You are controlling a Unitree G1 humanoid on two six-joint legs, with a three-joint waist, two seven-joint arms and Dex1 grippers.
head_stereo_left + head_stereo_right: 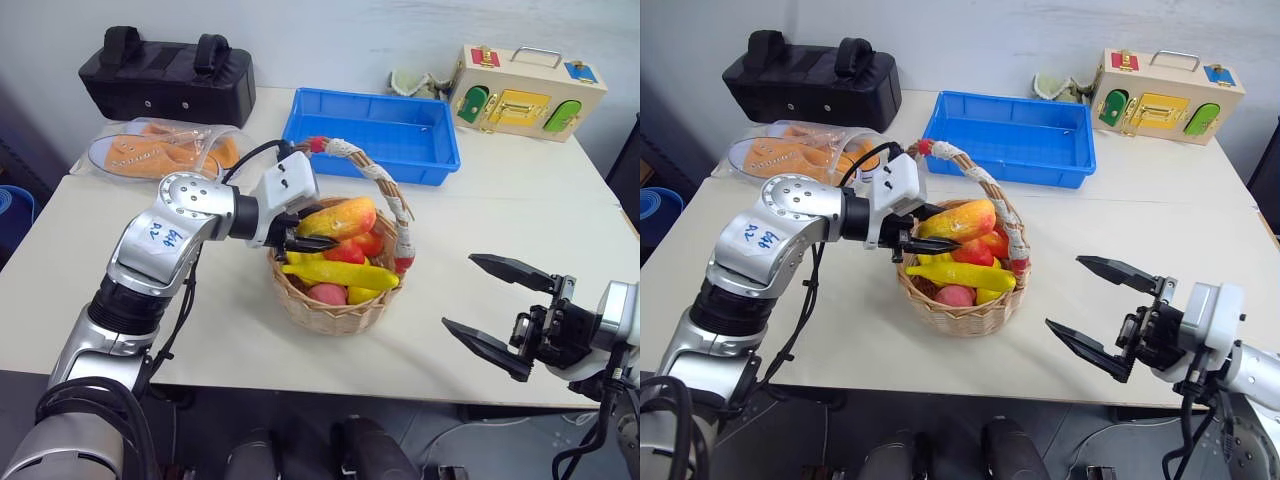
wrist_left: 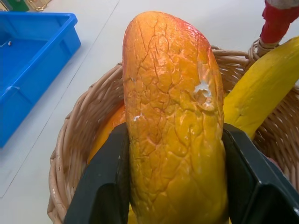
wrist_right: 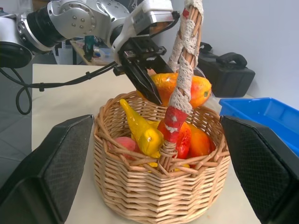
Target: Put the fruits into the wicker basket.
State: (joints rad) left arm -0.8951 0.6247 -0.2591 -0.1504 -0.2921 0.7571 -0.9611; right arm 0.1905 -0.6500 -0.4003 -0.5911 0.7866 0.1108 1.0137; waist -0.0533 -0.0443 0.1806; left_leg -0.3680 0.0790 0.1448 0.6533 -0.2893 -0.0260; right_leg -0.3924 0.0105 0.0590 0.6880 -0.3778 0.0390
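Note:
The wicker basket (image 1: pixel 335 312) stands mid-table with its cloth-wrapped handle (image 1: pixel 385 185) arching over it. Inside lie a yellow banana (image 1: pixel 340 273), a red fruit (image 1: pixel 352 250) and a pinkish one (image 1: pixel 328 294). My left gripper (image 1: pixel 318 233) reaches in from the left, just above the rim, shut on the orange-yellow mango (image 2: pixel 173 121). Its black fingers (image 2: pixel 105 186) press against both sides of the mango, which hangs over the fruits in the basket. My right gripper (image 1: pixel 457 290) is open and holds nothing, near the table's front edge to the right of the basket.
A blue plastic tray (image 1: pixel 370 166) sits behind the basket. Orange shoes in a clear bag (image 1: pixel 160 150) lie at the back left, and a black bag (image 1: pixel 165 80) is beyond them. A wooden latch box (image 1: pixel 525 92) stands at the back right.

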